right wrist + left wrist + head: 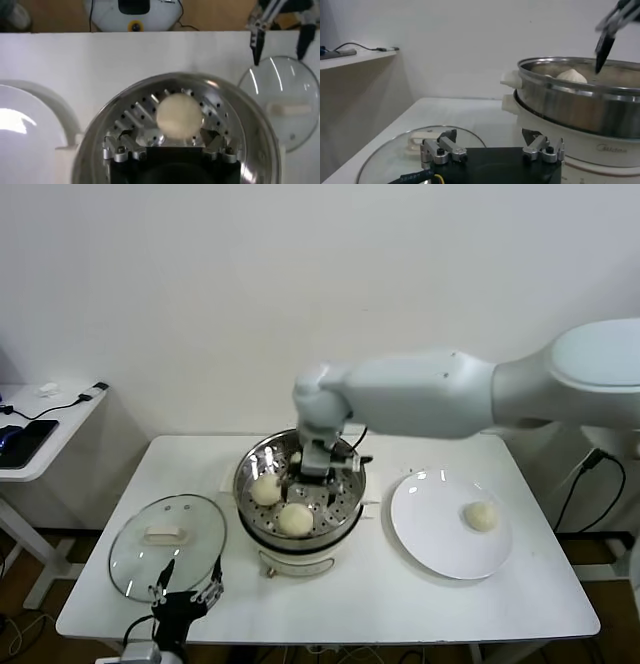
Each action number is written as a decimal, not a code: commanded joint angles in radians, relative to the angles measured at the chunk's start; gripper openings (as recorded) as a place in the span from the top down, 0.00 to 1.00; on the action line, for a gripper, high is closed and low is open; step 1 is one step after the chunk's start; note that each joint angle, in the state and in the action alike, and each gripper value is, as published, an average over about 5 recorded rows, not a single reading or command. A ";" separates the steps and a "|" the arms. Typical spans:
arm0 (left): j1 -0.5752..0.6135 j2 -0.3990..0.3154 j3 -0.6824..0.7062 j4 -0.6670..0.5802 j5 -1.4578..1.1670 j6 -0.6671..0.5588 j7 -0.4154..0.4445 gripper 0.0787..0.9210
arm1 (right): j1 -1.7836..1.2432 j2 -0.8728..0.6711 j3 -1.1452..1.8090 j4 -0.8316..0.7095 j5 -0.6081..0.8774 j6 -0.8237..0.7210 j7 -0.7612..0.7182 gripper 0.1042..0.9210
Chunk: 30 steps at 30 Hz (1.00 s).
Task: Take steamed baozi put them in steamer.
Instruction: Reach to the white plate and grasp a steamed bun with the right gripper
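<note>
The right gripper (318, 467) hangs wide open over the steamer (352, 502) — a baozi (179, 116) rests free on its tray between the fingers — while one bun (481, 516) waits on the plate (430, 529) and the left gripper (187, 596), also open, idles by the tabletop's near edge.

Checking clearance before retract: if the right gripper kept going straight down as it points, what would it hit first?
Probably the bun lying between the open fingers of the right gripper, on the steamer tray; depth is unclear.

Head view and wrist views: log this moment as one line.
right gripper: open over steamer | baozi: three in steamer, one on plate | left gripper: open, near glass lid
</note>
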 commanded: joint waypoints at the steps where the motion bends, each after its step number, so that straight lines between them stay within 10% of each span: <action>1: 0.002 -0.001 0.000 -0.002 0.001 -0.005 -0.001 0.12 | 0.261 -0.257 -0.181 -0.037 0.348 -0.204 -0.042 0.12; 10: -0.005 -0.002 -0.003 0.008 0.001 -0.009 0.001 0.12 | 0.209 -0.614 -0.346 0.024 0.335 -0.607 0.020 0.12; 30: 0.015 -0.012 -0.011 0.029 0.027 -0.004 0.004 0.12 | -0.502 -0.638 0.151 -0.324 0.038 -0.591 0.055 0.12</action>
